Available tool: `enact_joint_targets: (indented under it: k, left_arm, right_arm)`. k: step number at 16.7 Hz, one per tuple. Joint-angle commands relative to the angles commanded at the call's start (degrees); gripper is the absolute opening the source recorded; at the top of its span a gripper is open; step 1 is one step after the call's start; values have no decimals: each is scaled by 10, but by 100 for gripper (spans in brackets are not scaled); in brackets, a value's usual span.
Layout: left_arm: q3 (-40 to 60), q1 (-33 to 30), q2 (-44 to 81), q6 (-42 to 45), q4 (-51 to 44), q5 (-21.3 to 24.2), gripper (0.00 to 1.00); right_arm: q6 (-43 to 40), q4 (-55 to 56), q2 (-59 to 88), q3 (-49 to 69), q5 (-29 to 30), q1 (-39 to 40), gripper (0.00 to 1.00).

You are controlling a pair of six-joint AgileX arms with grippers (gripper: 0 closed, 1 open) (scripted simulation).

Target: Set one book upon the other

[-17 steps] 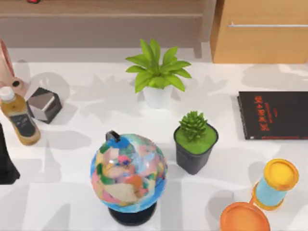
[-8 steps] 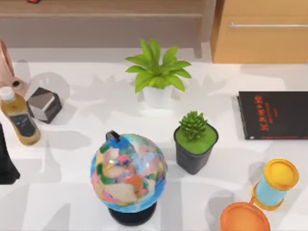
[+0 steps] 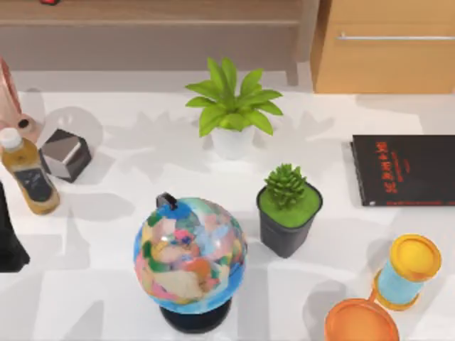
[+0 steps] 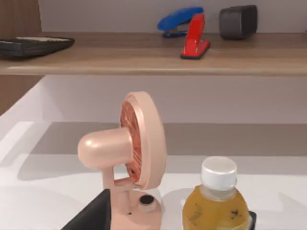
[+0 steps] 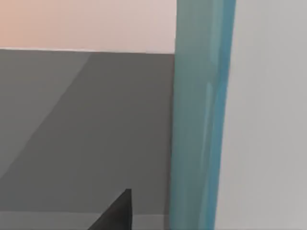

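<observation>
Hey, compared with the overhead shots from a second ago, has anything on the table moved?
Nothing visibly changed. The black book lies flat at the table's right edge, and the globe, both potted plants, the bottle and the hourglass sit where they were.

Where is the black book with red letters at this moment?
In the top view the black book lies flat at the table's right edge, right of the small dark plant pot and behind the yellow-capped hourglass.
</observation>
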State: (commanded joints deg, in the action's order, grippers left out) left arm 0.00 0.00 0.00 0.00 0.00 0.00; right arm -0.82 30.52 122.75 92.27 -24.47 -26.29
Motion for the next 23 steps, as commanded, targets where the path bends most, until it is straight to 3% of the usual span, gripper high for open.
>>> enact_joint_targets:
  k: [9, 23]
  left_arm:
    - [0, 0, 0, 0, 0, 0, 100]
    - [0, 0, 0, 0, 0, 0, 100]
  right_arm:
    - [0, 0, 0, 0, 0, 0, 2]
    - [1, -9, -26, -16, -5, -6, 0]
